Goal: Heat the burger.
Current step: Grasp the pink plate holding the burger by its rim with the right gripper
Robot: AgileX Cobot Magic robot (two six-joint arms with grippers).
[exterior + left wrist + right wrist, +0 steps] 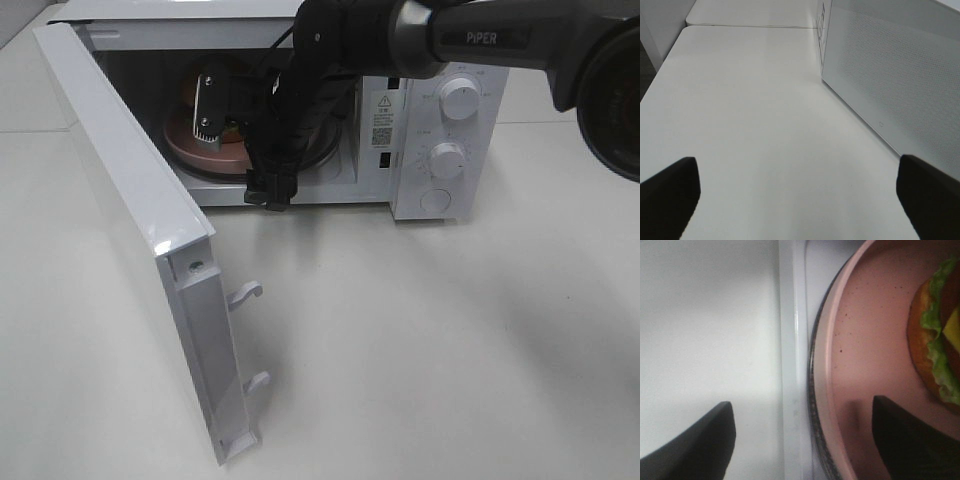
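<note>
Both pincers gape wide: right pincer (pixel 802 409) straddles the rim of the pink plate (pixel 865 340) inside the microwave (pixel 450 130), the burger (pixel 935 350) sitting on that plate; left pincer (pixel 797 164) hangs beside the microwave's open door (pixel 890 75).

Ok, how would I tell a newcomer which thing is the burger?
Find the white microwave with its door swung open. Inside sits a round pink plate, and the burger lies on it. It alone shows an orange-brown bun edged with frilly green lettuce.
</note>
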